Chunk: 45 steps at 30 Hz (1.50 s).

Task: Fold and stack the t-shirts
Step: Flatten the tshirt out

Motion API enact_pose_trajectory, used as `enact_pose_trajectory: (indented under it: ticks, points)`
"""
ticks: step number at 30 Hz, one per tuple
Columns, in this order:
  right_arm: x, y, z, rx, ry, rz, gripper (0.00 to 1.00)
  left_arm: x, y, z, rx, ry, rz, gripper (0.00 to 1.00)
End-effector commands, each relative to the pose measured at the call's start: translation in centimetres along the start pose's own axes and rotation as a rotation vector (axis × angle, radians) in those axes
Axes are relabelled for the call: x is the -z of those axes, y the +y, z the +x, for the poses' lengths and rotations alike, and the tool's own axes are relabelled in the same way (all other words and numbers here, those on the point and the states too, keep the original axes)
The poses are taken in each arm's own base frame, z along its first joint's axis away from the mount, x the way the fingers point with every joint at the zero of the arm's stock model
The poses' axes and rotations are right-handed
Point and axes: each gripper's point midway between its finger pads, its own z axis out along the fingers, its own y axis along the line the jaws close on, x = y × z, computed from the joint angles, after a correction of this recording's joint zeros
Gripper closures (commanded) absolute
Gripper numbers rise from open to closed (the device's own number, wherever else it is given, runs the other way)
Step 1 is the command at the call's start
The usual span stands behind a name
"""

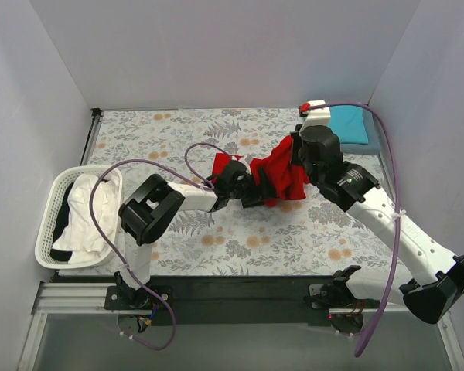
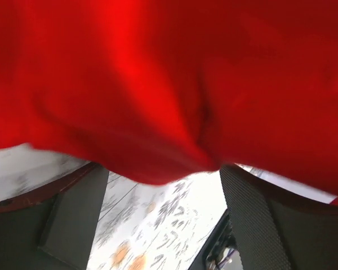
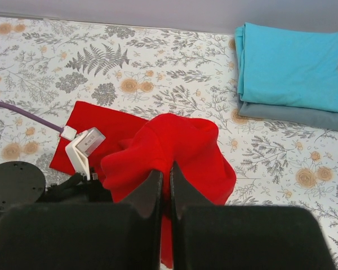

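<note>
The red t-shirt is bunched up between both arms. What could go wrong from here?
1. The right tool pinches only a bunched ridge of the red t-shirt, so the cloth may slip out or land crumpled instead of folded.
2. The left tool stands open right at the hanging cloth, so a fold could drape over its fingers and snag.
3. The stack, teal t-shirt on grey-blue t-shirt, lies nearby; a wide swing might disturb it.

The overhead view looks down from behind the tabletop's (image 1: 178, 131) near edge; both wrist views sit close, sharing the red shirt (image 1: 282, 174).
</note>
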Motion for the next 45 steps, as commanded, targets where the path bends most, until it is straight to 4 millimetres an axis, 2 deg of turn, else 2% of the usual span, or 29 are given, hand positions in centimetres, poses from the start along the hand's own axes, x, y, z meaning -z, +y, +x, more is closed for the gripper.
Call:
enact_pose_trajectory:
  ticks: [1, 4, 5, 7, 8, 11, 13, 14, 16, 17, 19, 20, 21, 23, 25, 29, 30, 32, 33, 34, 35, 37, 38, 39, 40, 41, 42, 43, 45]
  points:
    - [1.1, -0.3, -1.8, -0.051, -0.064, -0.012, 0.99, -1.0, -2.2, -1.2, 0.006, -0.077, 0.083, 0.24]
    - [1.2, -0.5, -1.9, -0.051, -0.064, -0.012, 0.99, -1.4, -2.1, -1.5, 0.037, -0.104, 0.09, 0.35]
    - [1.3, -0.4, -1.9, -0.052, -0.063, -0.017, 0.99, -1.3, -2.1, -1.8, 0.043, -0.117, 0.082, 0.48]
    - [1.5, -0.6, -1.9, -0.053, -0.064, -0.011, 0.99, -0.9, -2.5, -3.0, 0.041, -0.17, 0.063, 0.62]
    - [1.5, -0.7, -1.8, -0.05, -0.061, -0.008, 0.99, -0.7, -2.4, -3.4, 0.043, -0.183, 0.034, 0.8]
    - [1.7, -0.9, -1.7, -0.052, -0.062, -0.001, 0.99, 1.3, -3.1, -5.6, 0.029, -0.267, -0.024, 1.0]
    - [1.8, -1.1, -1.7, -0.053, -0.065, 0.006, 0.99, 3.1, -2.8, -7.6, 0.032, -0.354, -0.09, 1.0]
    - [1.8, -1.2, -1.8, -0.055, -0.068, 0.01, 0.99, 5.1, -3.5, -8.2, 0.033, -0.382, -0.115, 1.0]
    - [2.1, -1.5, -2.1, -0.056, -0.078, 0.018, 0.99, 7.7, -2.8, -9.4, 0.047, -0.445, -0.187, 1.0]
    - [2.3, -1.7, -2.2, -0.058, -0.082, 0.018, 0.99, 10.7, -2.9, -10.1, 0.051, -0.494, -0.236, 1.0]
    - [2.9, -1.9, -2.8, -0.069, -0.099, 0.014, 0.99, 14.0, -2.9, -11.1, 0.069, -0.544, -0.278, 1.0]
    - [3.1, -2.0, -3.0, -0.072, -0.105, 0.01, 0.99, 16.0, -1.8, -11.6, 0.069, -0.559, -0.33, 1.0]
    - [3.4, -2.0, -3.1, -0.077, -0.11, 0.003, 0.99, 19.1, -3.5, -12.4, 0.064, -0.612, -0.296, 1.0]
    - [4.5, -1.9, -3.5, -0.098, -0.126, -0.029, 0.99, 23.1, -3.3, -13.7, 0.046, -0.673, -0.335, 1.0]
    - [5.6, -2.1, -3.6, -0.121, -0.142, -0.059, 0.99, 28.2, -5.5, -15.2, 0.025, -0.766, -0.3, 1.0]
    - [6.5, -2.9, -2.5, -0.157, -0.148, -0.051, 0.97, 32.1, -7.8, -18.0, -0.051, -0.809, -0.265, 1.0]
    - [6.4, -3.1, -2.1, -0.162, -0.144, -0.041, 0.93, 32.0, -8.1, -18.5, -0.069, -0.794, -0.257, 1.0]
    - [5.5, -3.5, -0.5, -0.152, -0.113, 0.001, 0.86, 29.9, -7.6, -19.5, -0.086, -0.699, -0.244, 1.0]
    - [5.2, -3.5, 0.0, -0.152, -0.099, 0.012, 0.73, 28.8, -7.1, -19.7, -0.084, -0.656, -0.246, 1.0]
    - [4.5, -3.7, 0.8, -0.154, -0.077, 0.036, 0.68, 27.8, -7.0, -19.6, -0.07, -0.602, -0.225, 1.0]
    - [3.8, -4.1, 1.4, -0.157, -0.06, 0.055, 0.55, 26.2, -5.9, -19.9, -0.053, -0.558, -0.241, 1.0]
    - [2.2, -3.9, 3.4, -0.159, 0.01, 0.054, 0.42, 25.1, -4.8, -20.2, -0.026, -0.507, -0.229, 1.0]
    - [1.4, -4.9, 3.9, -0.177, 0.031, 0.076, 0.3, 23.5, -3.1, -20.5, 0.007, -0.465, -0.255, 1.0]
    - [0.9, -4.9, 4.5, -0.18, 0.057, 0.068, 0.25, 23.0, -2.1, -20.8, 0.028, -0.448, -0.264, 1.0]
    - [0.0, -4.4, 5.5, -0.183, 0.103, 0.031, 0.23, 22.7, -0.3, -21.7, 0.061, -0.437, -0.278, 0.93]
    - [-0.5, -4.5, 5.9, -0.177, 0.123, 0.027, 0.22, 21.9, 0.2, -21.6, 0.076, -0.385, -0.25, 0.9]
    - [-0.8, -4.1, 6.2, -0.16, 0.14, 0.003, 0.22, 20.3, 2.4, -21.7, 0.118, -0.334, -0.27, 0.89]
    - [-1.2, -2.7, 7.0, -0.143, 0.18, -0.062, 0.22, 20.2, 2.7, -22.3, 0.128, -0.326, -0.259, 0.84]
    - [-1.5, -1.0, 7.8, -0.115, 0.212, -0.15, 0.26, 19.4, 3.8, -22.7, 0.136, -0.316, -0.273, 0.83]
